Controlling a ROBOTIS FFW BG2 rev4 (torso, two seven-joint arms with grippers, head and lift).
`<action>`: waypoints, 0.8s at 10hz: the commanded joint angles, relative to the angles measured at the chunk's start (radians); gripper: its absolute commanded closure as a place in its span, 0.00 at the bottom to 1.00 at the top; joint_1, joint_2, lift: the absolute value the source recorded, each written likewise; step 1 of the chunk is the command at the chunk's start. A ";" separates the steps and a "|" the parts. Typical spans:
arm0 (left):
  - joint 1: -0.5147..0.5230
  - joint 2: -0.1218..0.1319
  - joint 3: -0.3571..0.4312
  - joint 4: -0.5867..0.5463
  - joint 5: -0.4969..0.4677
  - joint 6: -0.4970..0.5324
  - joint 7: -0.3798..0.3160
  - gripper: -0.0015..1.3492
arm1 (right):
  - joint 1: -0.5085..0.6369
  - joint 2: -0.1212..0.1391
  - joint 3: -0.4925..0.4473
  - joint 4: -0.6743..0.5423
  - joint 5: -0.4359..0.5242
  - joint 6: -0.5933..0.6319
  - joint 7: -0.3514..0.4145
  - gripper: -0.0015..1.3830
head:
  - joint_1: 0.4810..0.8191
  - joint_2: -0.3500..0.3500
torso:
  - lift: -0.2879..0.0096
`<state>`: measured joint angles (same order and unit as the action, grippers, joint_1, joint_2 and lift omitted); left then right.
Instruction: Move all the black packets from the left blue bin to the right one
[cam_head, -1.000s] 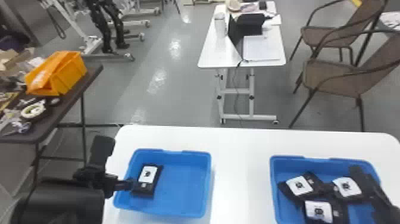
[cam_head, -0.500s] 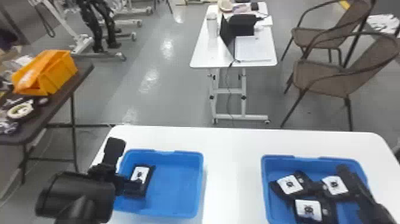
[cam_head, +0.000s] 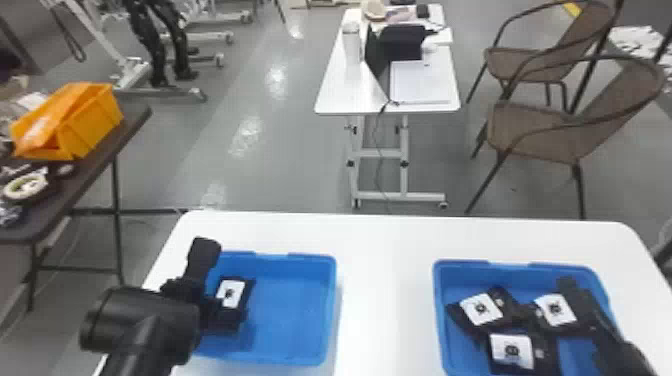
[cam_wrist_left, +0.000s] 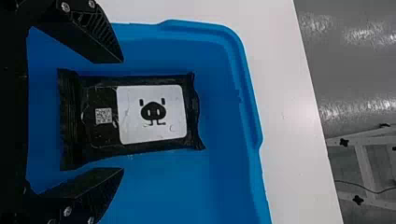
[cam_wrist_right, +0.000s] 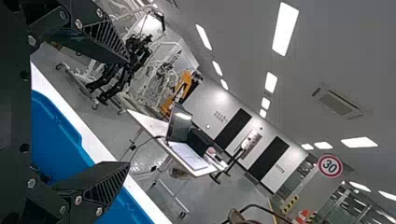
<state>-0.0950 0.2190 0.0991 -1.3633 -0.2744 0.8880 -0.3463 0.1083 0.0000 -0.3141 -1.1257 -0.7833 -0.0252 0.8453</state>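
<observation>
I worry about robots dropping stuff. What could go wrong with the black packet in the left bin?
The open left gripper flanks only one end of the black packet, so it might slip when lifted. The right gripper hangs over the right bin, so it could get in the way.

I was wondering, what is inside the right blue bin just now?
Three black packets lie bunched together in the right blue bin. The right end effector hangs over its right side; whatever lies beneath it or under the packets is hidden.
</observation>
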 joint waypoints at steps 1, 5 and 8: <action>-0.018 0.022 -0.035 0.033 0.029 -0.007 0.001 0.10 | -0.001 0.001 0.000 0.001 -0.001 0.004 0.000 0.18 | 0.63 0.71 | 0.97; -0.028 0.011 -0.032 0.067 -0.019 0.029 0.003 0.11 | 0.001 0.001 0.000 0.003 -0.010 0.007 0.003 0.18 | 0.63 0.71 | 0.97; -0.052 0.039 -0.075 0.132 -0.032 0.043 -0.005 0.20 | 0.001 0.001 0.000 0.006 -0.019 0.010 0.008 0.18 | 0.63 0.72 | 0.97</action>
<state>-0.1432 0.2505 0.0326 -1.2410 -0.3047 0.9278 -0.3500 0.1087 0.0000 -0.3145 -1.1203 -0.8003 -0.0154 0.8524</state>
